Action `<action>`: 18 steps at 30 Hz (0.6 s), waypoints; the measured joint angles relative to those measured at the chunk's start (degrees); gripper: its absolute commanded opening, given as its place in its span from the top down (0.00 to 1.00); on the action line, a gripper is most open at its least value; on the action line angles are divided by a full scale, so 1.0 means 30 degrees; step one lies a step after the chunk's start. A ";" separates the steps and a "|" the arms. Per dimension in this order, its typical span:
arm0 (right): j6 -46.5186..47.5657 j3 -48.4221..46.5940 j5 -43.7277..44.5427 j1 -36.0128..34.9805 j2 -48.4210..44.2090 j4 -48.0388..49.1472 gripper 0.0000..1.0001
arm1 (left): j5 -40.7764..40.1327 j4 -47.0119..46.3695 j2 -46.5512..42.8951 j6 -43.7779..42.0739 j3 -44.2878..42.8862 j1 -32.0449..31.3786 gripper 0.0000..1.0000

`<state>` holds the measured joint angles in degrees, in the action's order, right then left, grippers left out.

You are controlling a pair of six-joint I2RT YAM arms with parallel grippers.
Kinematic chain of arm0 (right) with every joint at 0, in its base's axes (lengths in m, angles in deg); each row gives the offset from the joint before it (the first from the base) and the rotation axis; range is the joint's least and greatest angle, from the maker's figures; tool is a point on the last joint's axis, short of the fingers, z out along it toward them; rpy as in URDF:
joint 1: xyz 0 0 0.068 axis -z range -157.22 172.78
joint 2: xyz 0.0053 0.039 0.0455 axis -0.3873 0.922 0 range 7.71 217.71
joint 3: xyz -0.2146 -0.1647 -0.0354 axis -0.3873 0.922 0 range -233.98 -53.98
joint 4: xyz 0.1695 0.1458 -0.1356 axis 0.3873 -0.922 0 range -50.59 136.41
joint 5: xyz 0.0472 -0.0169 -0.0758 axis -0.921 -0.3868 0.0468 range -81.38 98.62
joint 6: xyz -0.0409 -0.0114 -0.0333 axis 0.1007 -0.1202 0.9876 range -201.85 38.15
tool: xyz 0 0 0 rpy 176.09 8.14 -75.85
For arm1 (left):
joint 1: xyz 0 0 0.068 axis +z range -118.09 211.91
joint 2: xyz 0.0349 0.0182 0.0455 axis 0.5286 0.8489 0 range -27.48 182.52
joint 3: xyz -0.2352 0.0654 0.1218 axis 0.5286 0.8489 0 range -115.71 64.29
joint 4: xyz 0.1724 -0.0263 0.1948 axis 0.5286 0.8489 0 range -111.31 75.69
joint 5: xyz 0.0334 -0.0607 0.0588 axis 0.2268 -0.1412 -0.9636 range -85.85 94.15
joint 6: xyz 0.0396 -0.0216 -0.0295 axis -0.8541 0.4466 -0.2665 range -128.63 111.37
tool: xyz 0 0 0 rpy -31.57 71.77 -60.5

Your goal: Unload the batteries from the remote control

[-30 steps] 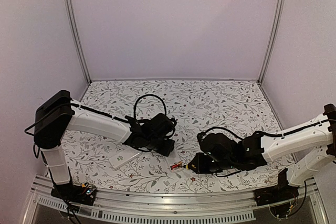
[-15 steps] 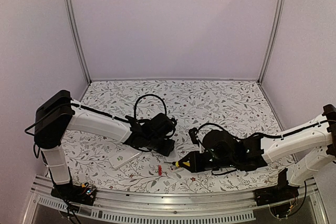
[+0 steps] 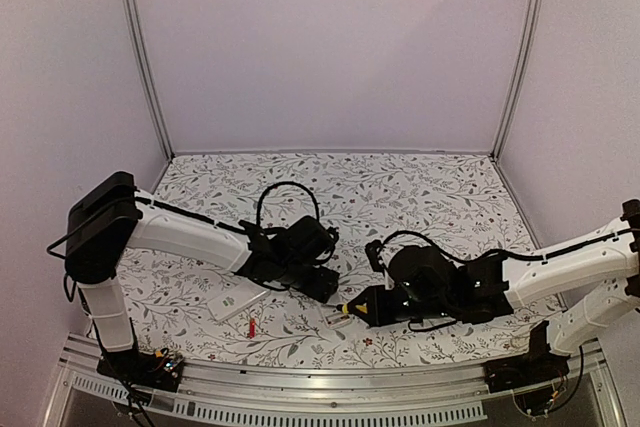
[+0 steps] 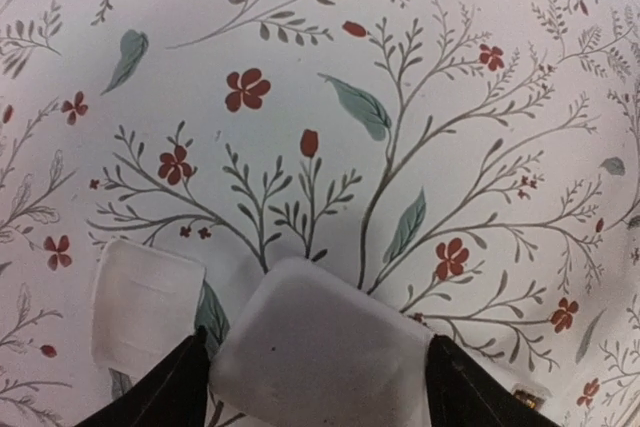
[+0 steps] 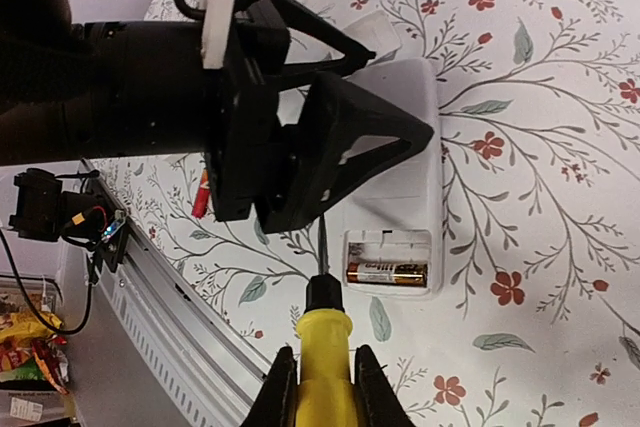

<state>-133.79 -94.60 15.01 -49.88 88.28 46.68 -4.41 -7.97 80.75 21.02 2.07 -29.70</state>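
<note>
Rolled leftward along the near side of the table (image 3: 420,197), the loose battery (image 3: 252,326) now lies well left of its spot half a second ago, apart from both arms. A second battery (image 5: 385,273) sits in the open compartment (image 5: 388,243) of the white remote control (image 5: 400,147), with the left gripper (image 3: 318,285) open at one end. The right gripper (image 5: 322,392) is closed on a yellow-handled screwdriver (image 5: 322,332), its tip just left of the compartment. Both cells look light, rigid and smooth, so they probably roll. The seated one is best levered up at an end, then pinched across its middle.
</note>
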 measured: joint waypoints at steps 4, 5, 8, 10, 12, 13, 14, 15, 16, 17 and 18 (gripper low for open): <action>0.0117 -0.0102 0.0882 0.0656 -0.1093 -0.2229 1.00 | 0.0918 0.0692 -0.0554 0.0357 0.0197 0.0036 0.21; 0.0124 -0.0102 0.1042 0.0903 -0.1399 -0.2674 1.00 | 0.1253 0.0954 -0.0772 0.0517 0.0364 0.0044 0.20; 0.0095 -0.0095 0.1355 0.1413 -0.2011 -0.3497 1.00 | 0.2295 0.1581 -0.1574 0.1020 0.0831 0.0204 0.19; -0.0015 -0.0066 0.1494 0.1625 -0.2157 -0.3883 1.00 | 0.3053 0.1690 -0.2244 0.1406 0.1144 0.0299 0.19; -0.0160 0.0036 0.1523 0.1639 -0.2120 -0.4167 1.00 | 0.3759 0.1566 -0.2900 0.1814 0.1530 0.0452 0.19; -0.0240 0.0095 0.1523 0.1639 -0.2076 -0.4342 1.00 | 0.4109 0.1399 -0.3300 0.2011 0.1851 0.0554 0.18; -0.0306 0.0175 0.1523 0.1639 -0.1989 -0.4430 1.00 | 0.4386 0.1311 -0.3570 0.2200 0.2106 0.0641 0.18; -0.0335 0.0211 0.1523 0.1639 -0.1887 -0.4524 1.00 | 0.4743 0.1151 -0.3840 0.2448 0.2441 0.0758 0.18; -0.0342 0.0248 0.1523 0.1639 -0.1778 -0.4568 1.00 | 0.4976 0.1071 -0.4000 0.2623 0.2688 0.0852 0.18; -0.0342 0.0270 0.1530 0.1639 -0.1647 -0.4619 1.00 | 0.5275 0.0925 -0.4131 0.2812 0.2958 0.0969 0.18; -0.0335 0.0291 0.1574 0.1639 -0.1501 -0.4670 1.00 | 0.5588 0.0729 -0.4262 0.3024 0.3286 0.1093 0.18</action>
<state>-134.80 -93.73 19.73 -44.96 83.78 32.67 12.36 -5.78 67.96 30.09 11.93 -26.42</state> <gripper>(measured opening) 0.137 0.819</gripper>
